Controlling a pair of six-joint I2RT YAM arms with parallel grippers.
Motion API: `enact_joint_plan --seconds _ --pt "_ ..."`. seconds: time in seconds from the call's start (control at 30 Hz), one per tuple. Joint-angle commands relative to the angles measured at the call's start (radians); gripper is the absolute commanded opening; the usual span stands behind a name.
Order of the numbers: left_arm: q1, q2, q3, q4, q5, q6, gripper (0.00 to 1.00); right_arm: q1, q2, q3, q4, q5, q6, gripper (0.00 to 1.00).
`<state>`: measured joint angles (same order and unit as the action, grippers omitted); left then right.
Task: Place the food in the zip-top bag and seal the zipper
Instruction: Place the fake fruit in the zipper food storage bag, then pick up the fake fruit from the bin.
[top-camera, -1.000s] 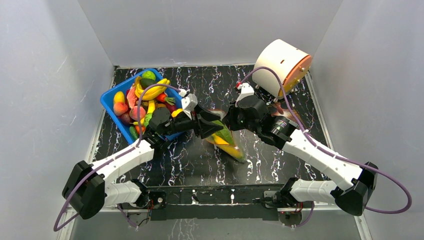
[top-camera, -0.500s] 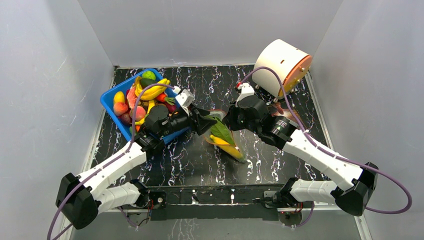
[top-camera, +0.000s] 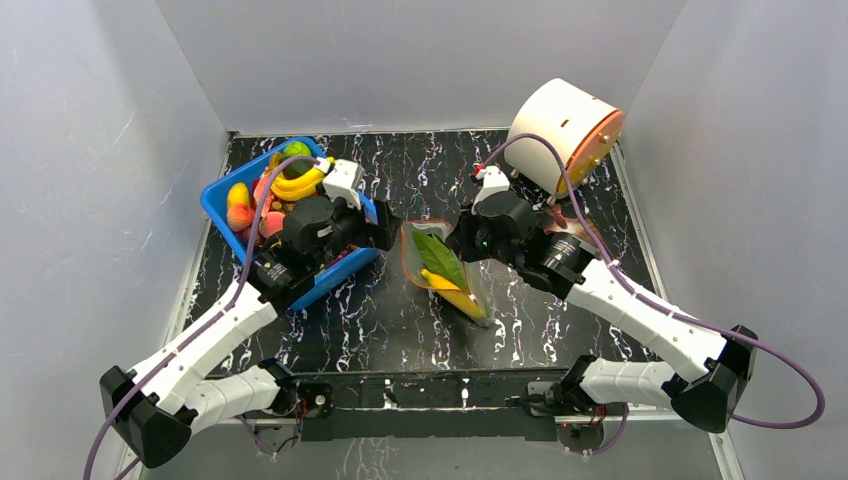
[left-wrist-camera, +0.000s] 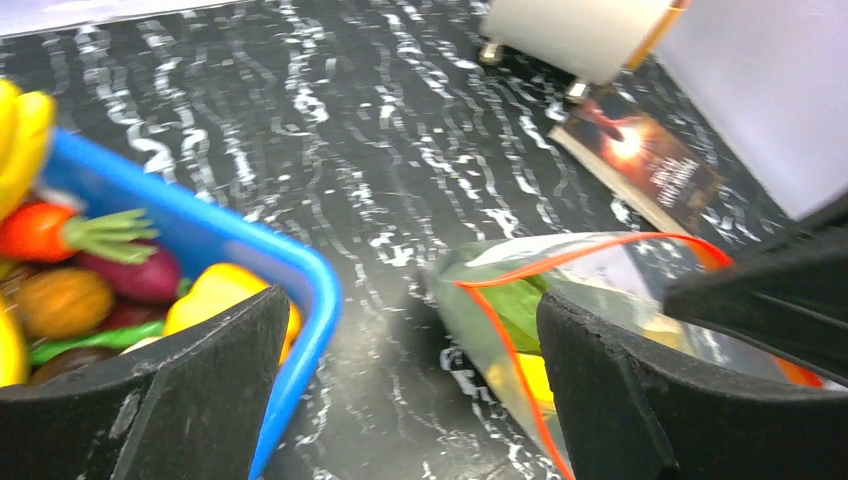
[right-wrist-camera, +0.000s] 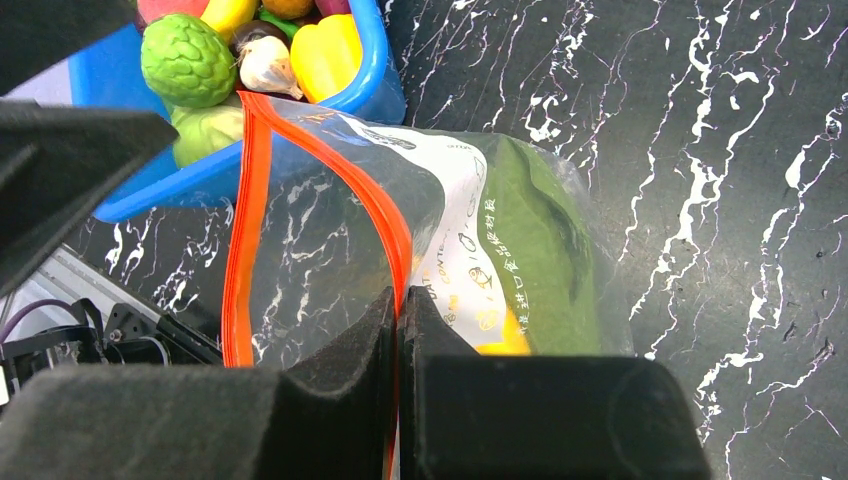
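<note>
Currently right gripper (right-wrist-camera: 397, 300) pinches the zipper (right-wrist-camera: 245, 200), propping the zip-top bag (top-camera: 450, 275) agape for loading, just beside the blue basket (top-camera: 212, 197). Left gripper (left-wrist-camera: 410, 360) spread, empty, between basket and bag. Lettuce (top-camera: 438, 256) already bagged.

Small clear crinkly plastic zip-top bag (right-wrist-camera: 460, 230) hangs from the right gripper over the black marbled table (top-camera: 430, 160), mouth facing the blue plastic basket (top-camera: 213, 205). Thin red-orange zipper strip (right-wrist-camera: 240, 230) gapes in an open loop, unsealed; one side is pinched in the closed right gripper (right-wrist-camera: 397, 300). Bag contents: one green leafy lettuce piece (top-camera: 438, 258) and one yellow piece (top-camera: 462, 298). Other toy fruits and vegetables (top-camera: 238, 200) sit heaped in the basket.
</note>
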<state>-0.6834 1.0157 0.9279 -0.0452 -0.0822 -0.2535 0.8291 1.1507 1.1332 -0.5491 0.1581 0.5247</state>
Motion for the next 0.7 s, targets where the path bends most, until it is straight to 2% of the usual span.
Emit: enact_joint_plan --seconds 0.0,0.17,0.3,0.5,0.67 --pt "0.007 -0.033 0.074 -0.182 -0.241 0.024 0.96 -0.002 -0.037 0.029 0.049 0.01 -0.008 0.0" --pt "0.024 -0.022 0.11 -0.288 -0.361 0.027 0.97 -0.002 -0.036 0.03 0.049 0.009 -0.008 0.0" --pt "0.075 0.002 0.139 -0.377 -0.384 0.045 0.97 -0.002 -0.044 0.032 0.042 0.013 -0.01 0.0" --pt "0.268 0.049 0.139 -0.463 -0.275 0.031 0.95 -0.003 -0.053 0.022 0.044 0.006 -0.01 0.0" --pt "0.346 0.044 0.088 -0.429 -0.24 0.024 0.9 -0.002 -0.047 0.025 0.041 0.006 -0.009 0.0"
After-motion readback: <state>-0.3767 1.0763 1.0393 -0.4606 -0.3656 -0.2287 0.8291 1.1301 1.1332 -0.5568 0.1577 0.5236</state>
